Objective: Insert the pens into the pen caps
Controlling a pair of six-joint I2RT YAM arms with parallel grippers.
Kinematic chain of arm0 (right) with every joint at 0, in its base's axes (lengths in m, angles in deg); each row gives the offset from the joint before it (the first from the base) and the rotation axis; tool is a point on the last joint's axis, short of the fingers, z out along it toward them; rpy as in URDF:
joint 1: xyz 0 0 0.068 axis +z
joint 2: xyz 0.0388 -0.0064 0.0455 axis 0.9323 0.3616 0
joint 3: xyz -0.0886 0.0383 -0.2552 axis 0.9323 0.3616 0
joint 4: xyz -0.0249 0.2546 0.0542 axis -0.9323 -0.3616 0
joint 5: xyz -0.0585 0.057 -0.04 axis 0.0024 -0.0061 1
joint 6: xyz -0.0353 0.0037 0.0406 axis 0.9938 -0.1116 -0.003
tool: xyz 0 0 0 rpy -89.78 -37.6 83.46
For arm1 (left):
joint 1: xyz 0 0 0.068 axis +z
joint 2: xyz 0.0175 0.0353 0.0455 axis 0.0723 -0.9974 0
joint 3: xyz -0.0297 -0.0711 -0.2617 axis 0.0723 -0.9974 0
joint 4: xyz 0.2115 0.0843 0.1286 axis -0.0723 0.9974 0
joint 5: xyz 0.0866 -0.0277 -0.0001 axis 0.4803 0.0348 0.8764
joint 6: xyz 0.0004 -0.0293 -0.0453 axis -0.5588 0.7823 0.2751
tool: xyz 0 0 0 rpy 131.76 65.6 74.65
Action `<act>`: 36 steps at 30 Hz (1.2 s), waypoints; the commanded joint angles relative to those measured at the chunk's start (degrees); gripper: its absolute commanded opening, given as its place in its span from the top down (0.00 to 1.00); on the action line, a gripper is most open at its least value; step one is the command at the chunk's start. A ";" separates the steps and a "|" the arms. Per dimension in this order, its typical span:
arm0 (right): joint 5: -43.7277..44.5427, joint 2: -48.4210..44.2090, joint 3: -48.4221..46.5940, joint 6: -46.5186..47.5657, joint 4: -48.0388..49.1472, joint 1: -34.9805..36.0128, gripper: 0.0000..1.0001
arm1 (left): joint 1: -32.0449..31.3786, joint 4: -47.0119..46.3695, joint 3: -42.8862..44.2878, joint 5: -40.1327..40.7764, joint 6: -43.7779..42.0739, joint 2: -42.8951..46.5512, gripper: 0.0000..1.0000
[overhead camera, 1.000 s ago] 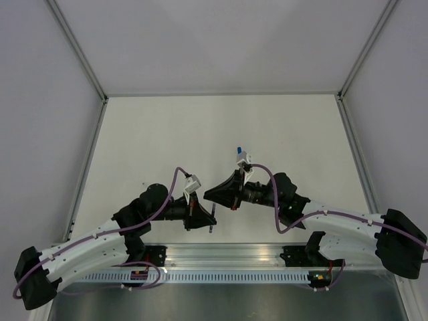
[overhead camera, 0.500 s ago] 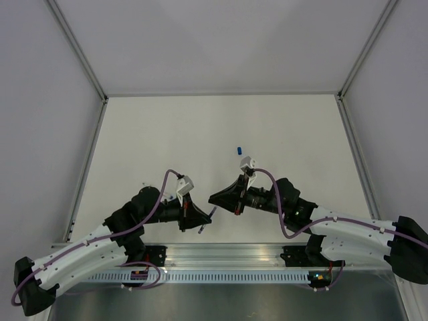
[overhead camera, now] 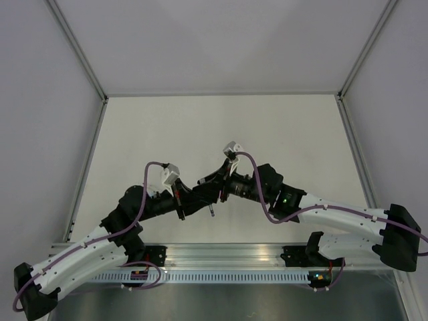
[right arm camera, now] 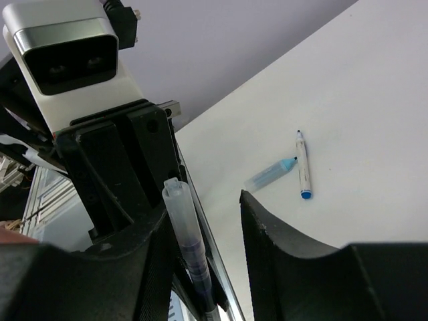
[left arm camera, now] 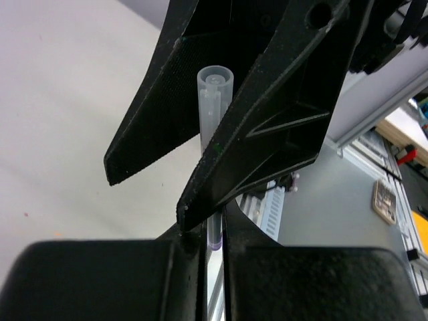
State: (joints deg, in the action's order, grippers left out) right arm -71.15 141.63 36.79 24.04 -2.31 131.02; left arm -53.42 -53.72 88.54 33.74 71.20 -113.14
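Note:
My left gripper (overhead camera: 200, 202) (left arm camera: 214, 233) is shut on the dark pen (left arm camera: 214, 227), which points up with a clear cap, dark blue inside (left arm camera: 214, 93), over its tip. My right gripper (overhead camera: 204, 190) (right arm camera: 204, 207) is open, with its fingers on either side of that cap (right arm camera: 179, 214). The cap lies against the left finger (right arm camera: 144, 267). In the right wrist view the white pen (right arm camera: 303, 164) and the light blue cap (right arm camera: 269, 176) lie side by side on the table, beyond both grippers. They are hidden in the top view.
The white table (overhead camera: 221, 127) is walled by grey panels, with metal rails along its left (overhead camera: 87, 167) and right (overhead camera: 354, 154) sides. The aluminium base rail (overhead camera: 227, 257) runs along the near edge. Purple cables loop over both wrists.
Both grippers have moved together at the middle of the table, and the right fingers now straddle the pen in the left gripper. The right wrist now covers the small blue piece on the table.

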 commanded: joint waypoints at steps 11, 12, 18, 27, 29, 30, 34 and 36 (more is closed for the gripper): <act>5.58 -1.20 -17.32 6.00 -22.15 1.50 0.30 | 0.59 -11.37 -2.35 4.18 1.74 6.37 0.98; 5.68 -1.81 -18.89 6.36 -23.04 1.33 0.27 | 0.59 -11.20 -2.70 4.44 1.74 6.55 0.98; 2.70 -6.29 -19.70 9.87 -27.96 0.98 0.14 | 0.59 -9.79 -3.05 4.88 2.36 6.20 0.98; -12.33 -9.72 -8.99 14.01 -27.97 0.98 0.26 | 0.59 -9.70 -2.52 6.11 6.30 7.17 0.98; -13.48 -9.81 -7.06 13.84 -26.39 0.98 0.26 | 0.59 -10.84 -3.22 6.81 7.10 6.90 0.98; -13.13 -9.81 -6.61 13.75 -26.04 0.98 0.26 | 0.59 -11.19 -3.49 6.91 7.71 6.81 0.98; -12.78 -8.58 -5.64 13.22 -24.01 0.98 0.28 | 0.59 -14.26 -4.55 6.99 9.12 6.55 0.98; -11.90 -7.27 -5.90 13.04 -23.32 0.98 0.33 | 0.59 -14.53 -4.64 6.91 9.30 6.46 0.98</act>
State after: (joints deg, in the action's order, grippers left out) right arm -81.97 133.48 31.41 36.52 -29.46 132.02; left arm -53.07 -64.30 84.26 39.27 77.84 -106.46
